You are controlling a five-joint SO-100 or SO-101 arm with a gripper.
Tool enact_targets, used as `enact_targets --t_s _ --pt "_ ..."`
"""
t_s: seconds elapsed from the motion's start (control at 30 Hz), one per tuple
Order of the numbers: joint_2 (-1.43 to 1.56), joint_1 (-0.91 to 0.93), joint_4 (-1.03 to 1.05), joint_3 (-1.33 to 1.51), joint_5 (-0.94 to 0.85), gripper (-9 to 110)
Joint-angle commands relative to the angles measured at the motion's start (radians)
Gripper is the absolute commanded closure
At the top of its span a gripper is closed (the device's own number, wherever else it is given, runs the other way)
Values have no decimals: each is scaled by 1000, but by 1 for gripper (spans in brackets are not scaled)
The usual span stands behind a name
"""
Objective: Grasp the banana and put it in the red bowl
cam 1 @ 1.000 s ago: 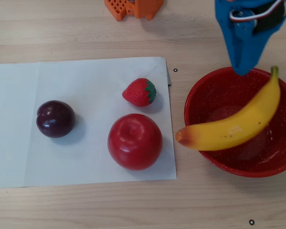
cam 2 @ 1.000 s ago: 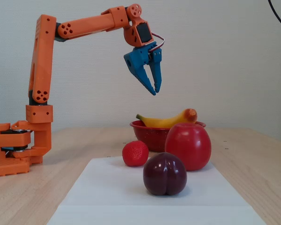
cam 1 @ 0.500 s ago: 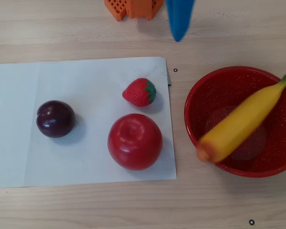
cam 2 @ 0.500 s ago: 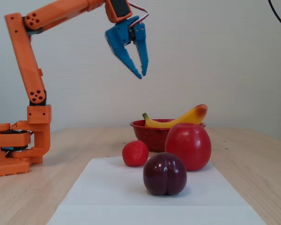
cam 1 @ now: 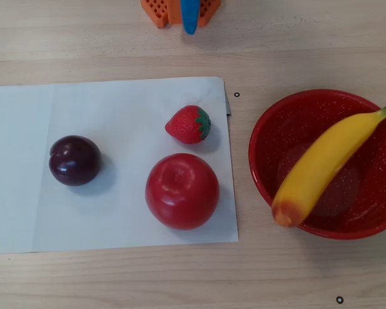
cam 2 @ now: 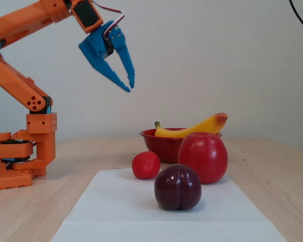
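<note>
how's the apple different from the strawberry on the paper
The apple is much bigger than the strawberry. The apple is round and smooth with a glossy shine; the strawberry is tapered, dimpled and wears a green leafy cap at one end. In the overhead view the apple sits just below the strawberry, close to it. Both are red and both rest on the white paper.
</note>
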Motion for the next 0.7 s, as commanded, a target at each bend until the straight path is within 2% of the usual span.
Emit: enact_targets --t_s 0.0,0.37,0.67 --pt "97 -29 -55 21 23 101" --pt "442 -123 -244 489 6 101" --pt "657 -117 -422 834 -32 101"
